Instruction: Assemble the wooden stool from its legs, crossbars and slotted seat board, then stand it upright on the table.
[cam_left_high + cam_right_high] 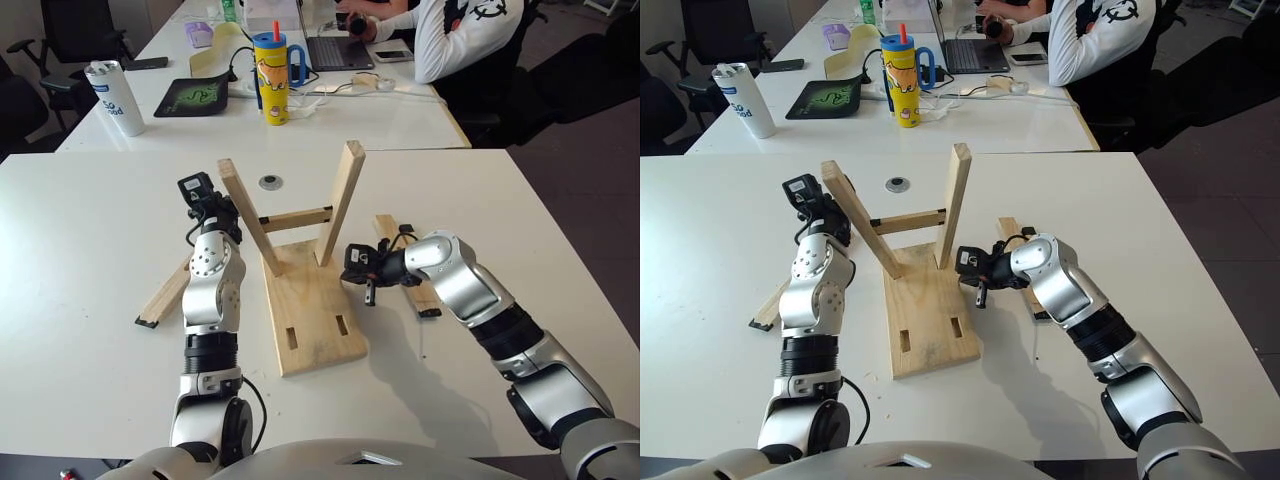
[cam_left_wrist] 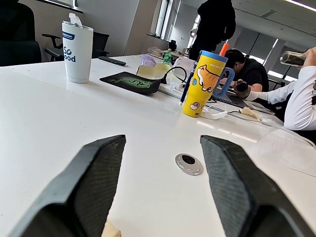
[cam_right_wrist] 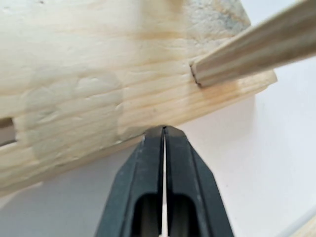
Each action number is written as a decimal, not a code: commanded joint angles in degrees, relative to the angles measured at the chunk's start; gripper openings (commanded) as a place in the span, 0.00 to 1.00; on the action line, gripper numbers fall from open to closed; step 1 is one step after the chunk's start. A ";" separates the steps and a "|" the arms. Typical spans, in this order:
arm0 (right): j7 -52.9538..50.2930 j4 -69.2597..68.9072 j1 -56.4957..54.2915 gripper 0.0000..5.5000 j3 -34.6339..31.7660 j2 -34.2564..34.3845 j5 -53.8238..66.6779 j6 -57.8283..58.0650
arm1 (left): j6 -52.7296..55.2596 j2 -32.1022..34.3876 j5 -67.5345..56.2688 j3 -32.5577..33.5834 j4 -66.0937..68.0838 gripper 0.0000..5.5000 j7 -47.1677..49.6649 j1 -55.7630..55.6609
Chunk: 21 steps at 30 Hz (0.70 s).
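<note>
On the white table [image 1: 90, 250] the slotted seat board [image 1: 310, 315] is lying flat, its long side running away from the robot. 2 legs are standing in its far end: the left leg [image 1: 250, 215] is leaning outward to the left and the right leg [image 1: 340, 200] is leaning slightly to the right. A crossbar [image 1: 297, 219] is joining them partway up. 2 slots [image 1: 342, 325] at the board's near end are sitting empty.

The left gripper [image 2: 163, 148] is hanging just left of the left leg with its fingers [image 2: 94, 182] spread wide. They are gripping nothing, though a sliver of pale wood is showing low between them.

The right gripper [image 3: 164, 133] is sitting low at the board's right edge, near the foot of the right leg. Its 2 fingers are pressed flat together with nothing between them, and the tips are resting just at the board's side.

A loose leg [image 1: 165, 295] is lying flat under the left arm, and another loose piece [image 1: 385, 228] is lying behind the right arm.

Beyond the stool, a round metal grommet [image 1: 269, 182] is sitting in the tabletop. On the next table a yellow cup [image 1: 271, 78] and a white tumbler [image 1: 116, 97] are standing well apart.
</note>
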 commanded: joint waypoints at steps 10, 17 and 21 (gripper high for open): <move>-1.82 1.73 -0.08 0.00 -11.48 -0.71 9.36 3.10 | 0.25 5.74 -0.52 2.83 -2.45 0.51 -2.73 2.28; -17.13 18.87 -1.76 0.00 -28.84 1.74 14.91 -10.02 | 3.56 12.68 -1.95 6.79 -8.28 0.51 -8.06 10.36; -30.67 24.56 1.62 0.00 -32.78 4.07 13.18 -13.14 | 5.48 14.69 -2.27 6.73 -10.06 0.51 -10.63 13.10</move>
